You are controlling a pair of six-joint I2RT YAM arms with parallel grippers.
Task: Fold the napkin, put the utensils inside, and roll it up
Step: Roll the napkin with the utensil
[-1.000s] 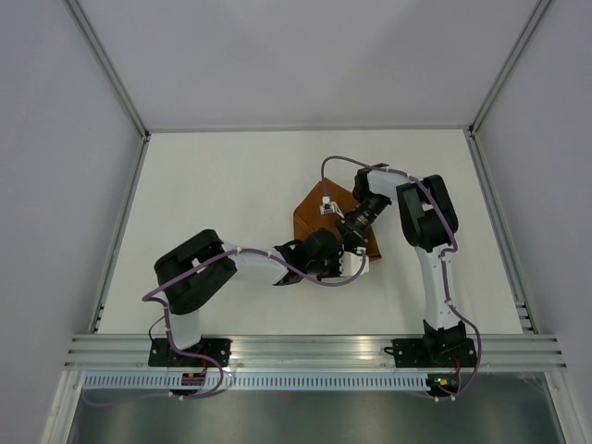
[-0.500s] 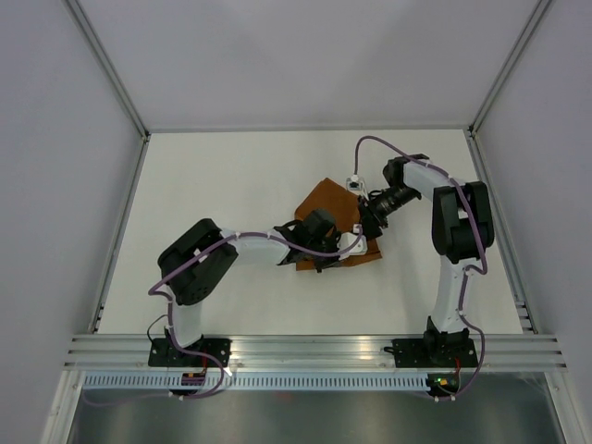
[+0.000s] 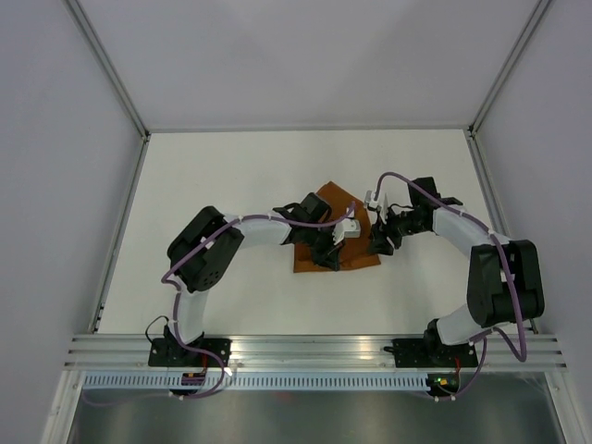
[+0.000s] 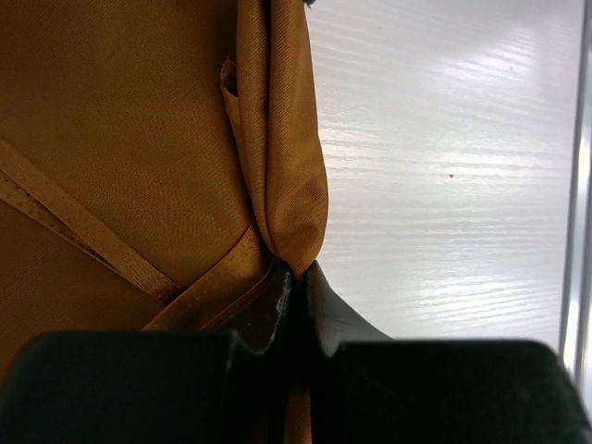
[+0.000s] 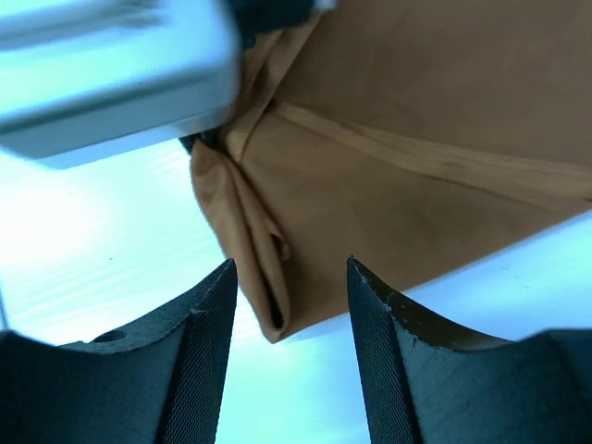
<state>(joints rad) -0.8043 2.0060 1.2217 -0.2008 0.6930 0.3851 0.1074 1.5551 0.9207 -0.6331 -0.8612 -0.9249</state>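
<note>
The top view looks steeply down from above and behind the arm bases, taking in the whole desk (image 3: 231, 176); the left wrist view looks along the left pincer (image 4: 296, 275), very close to the napkin (image 4: 120, 139); the right wrist view looks past the right pincer (image 5: 291, 268), equally close; all three share the napkin's bunched fold.

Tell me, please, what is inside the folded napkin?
Only layers of orange cloth show: the napkin is folded over itself, and the left gripper pinches a bunched fold at its edge. No knife shows in any view; whether one lies within, the fabric hides.
</note>
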